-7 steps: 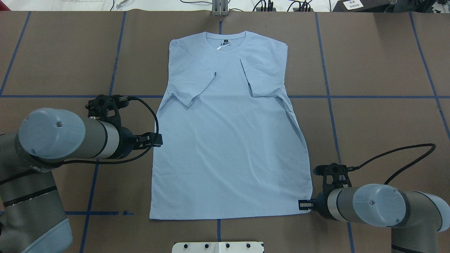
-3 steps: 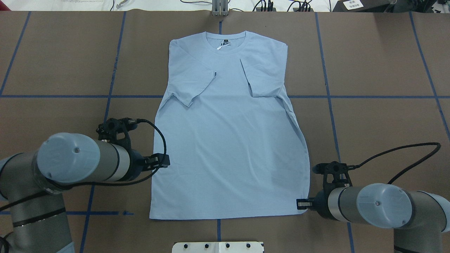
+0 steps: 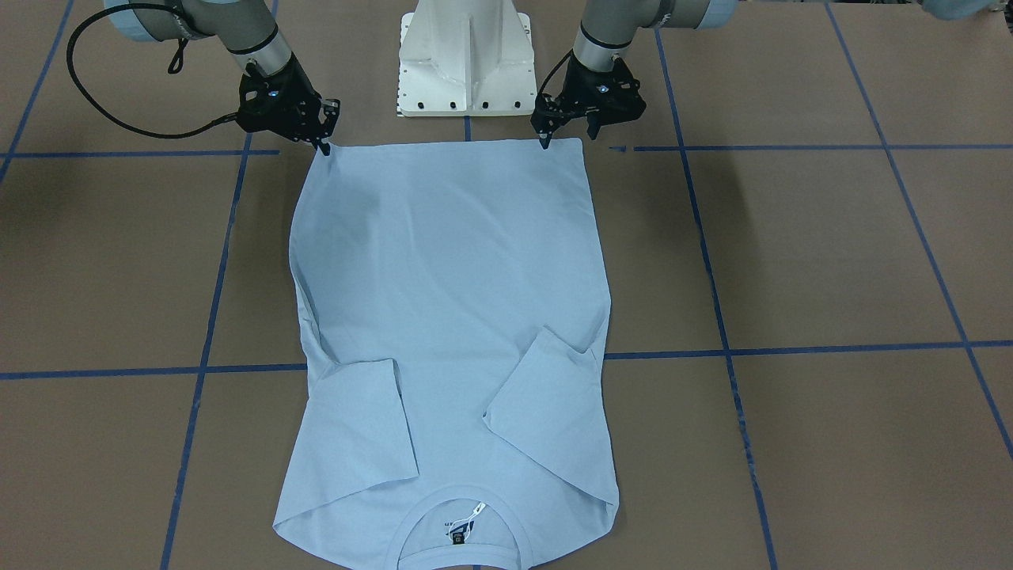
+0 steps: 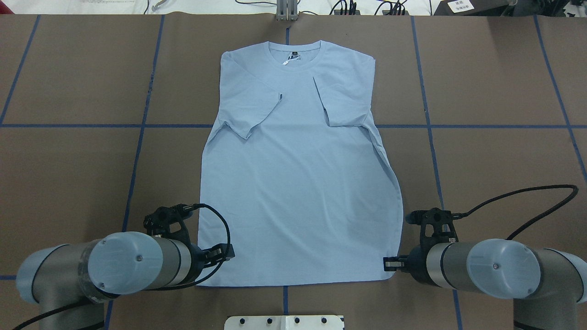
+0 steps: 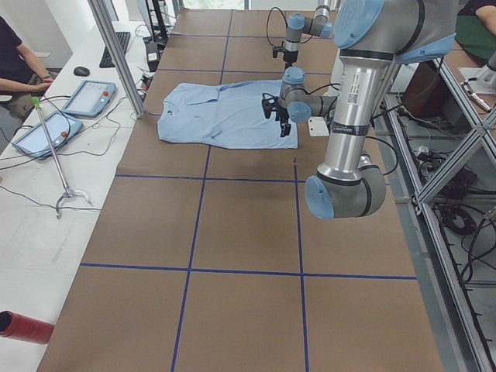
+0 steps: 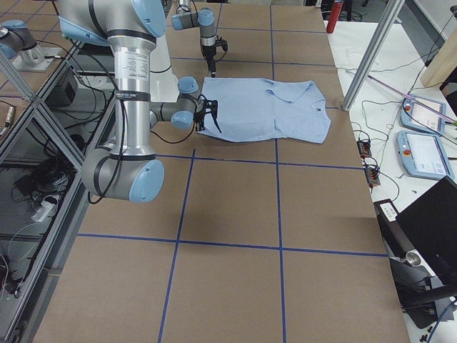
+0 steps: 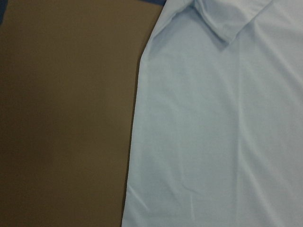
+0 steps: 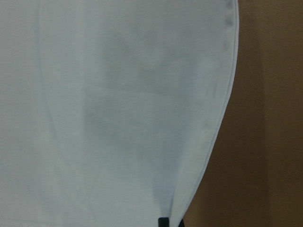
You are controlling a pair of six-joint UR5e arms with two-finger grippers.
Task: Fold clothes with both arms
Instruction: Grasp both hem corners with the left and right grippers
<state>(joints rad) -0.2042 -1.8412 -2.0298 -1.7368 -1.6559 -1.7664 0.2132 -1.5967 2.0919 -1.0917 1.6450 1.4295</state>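
The fingers [image 3: 320, 136] of the right gripper [image 3: 324, 147] come to a single closed point on the near right corner of the hem of the T-shirt [image 4: 298, 183], and the cloth peaks up slightly to meet them. The left gripper [image 3: 544, 143] points down at the hem near the other corner, its fingers [image 3: 543, 134] wide open and holding no cloth. The pale blue shirt lies flat in the middle of the brown table [image 4: 495, 82], collar away from the robot, both sleeves folded in over the body. The front-facing view shows both tips at the hem, whereas from overhead the wrists hide much of them. The right wrist view shows two dark fingertips [image 8: 163, 221] at its bottom edge, where a crease in the cloth's side edge runs between them. The left wrist view shows only cloth and table. The side views show both grippers too small to judge. The neck label [image 3: 457, 537] is dark with a white tag, and its print is too small to read.
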